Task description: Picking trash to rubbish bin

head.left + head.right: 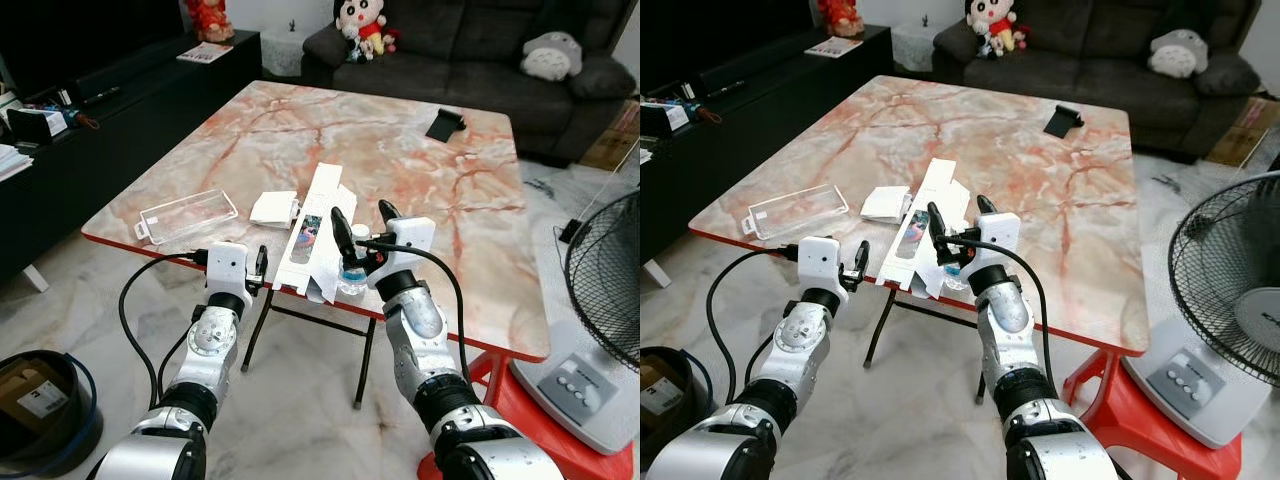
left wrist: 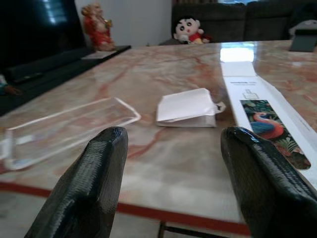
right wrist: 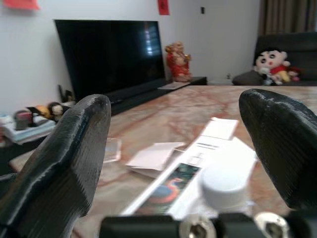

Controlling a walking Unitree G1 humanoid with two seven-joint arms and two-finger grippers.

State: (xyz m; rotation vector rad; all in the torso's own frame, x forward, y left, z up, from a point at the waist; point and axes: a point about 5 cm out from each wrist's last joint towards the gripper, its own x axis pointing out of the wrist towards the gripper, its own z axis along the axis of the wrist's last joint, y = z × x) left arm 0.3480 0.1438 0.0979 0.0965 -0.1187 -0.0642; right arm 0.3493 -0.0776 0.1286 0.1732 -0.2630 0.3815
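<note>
Trash lies near the front edge of the marble table (image 1: 400, 150): a clear plastic tray (image 1: 187, 216), a folded white paper (image 1: 273, 207), a long white box with a flamingo picture (image 1: 312, 232) and a small clear bottle with a white cap (image 1: 354, 268). My right gripper (image 1: 364, 225) is open just above the bottle; in the right wrist view the cap (image 3: 225, 181) sits low between the fingers. At the table's edge between the tray and the long box, my left gripper (image 1: 258, 265) is open and empty, facing the paper (image 2: 187, 107). A black bin (image 1: 40, 410) stands on the floor at my lower left.
A black flat object (image 1: 444, 124) lies at the table's far side. A fan (image 1: 605, 290) and a red stool (image 1: 492, 378) stand to my right. A dark TV cabinet (image 1: 110, 110) runs along the left, and a sofa (image 1: 470, 40) sits behind the table.
</note>
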